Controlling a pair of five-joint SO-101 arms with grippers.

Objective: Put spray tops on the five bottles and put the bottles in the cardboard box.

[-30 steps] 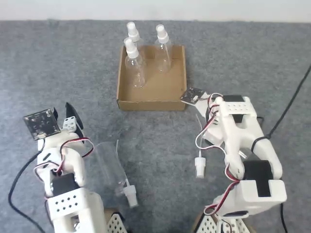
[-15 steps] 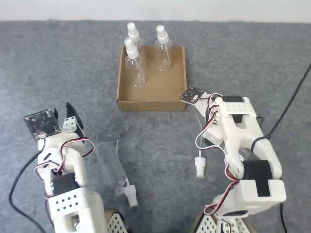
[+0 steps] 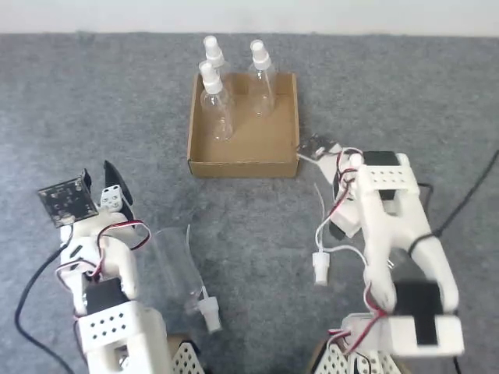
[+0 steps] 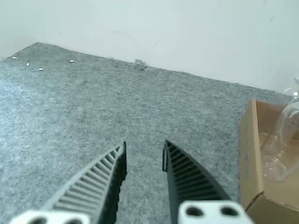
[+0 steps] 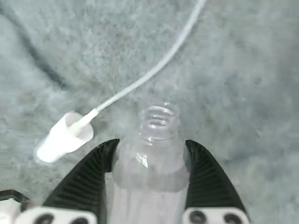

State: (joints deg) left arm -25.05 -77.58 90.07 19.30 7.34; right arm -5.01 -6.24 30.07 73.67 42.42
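Tabletop [image 3: 93, 101] covered in grey carpet lies open to the left and right of the cardboard box [image 3: 243, 165] and ends at a white wall along the far edge. Three capped bottles [image 3: 216, 109] stand upright in the box's far and left part, and bare cardboard floor shows toward its near right corner. Between the two arms a loose spray top [image 3: 320, 269] lies on the carpet, its thin tube running toward the box. An uncapped bottle [image 3: 181, 269] lies on its side just beside the left arm [image 3: 101, 257] (another loose spray top next to it). A black cable [image 3: 468, 187] crosses the right margin.

The left arm sits folded at the near left. The left jaws stand parted with nothing between them, aimed toward the far wall. The right arm [image 3: 390, 226] stretches forward, its wrist just beside the box's near right corner. The right jaws are clamped on either side of an uncapped bottle [image 5: 152, 158], whose open threaded neck sticks out past the tips, near a loose spray top.
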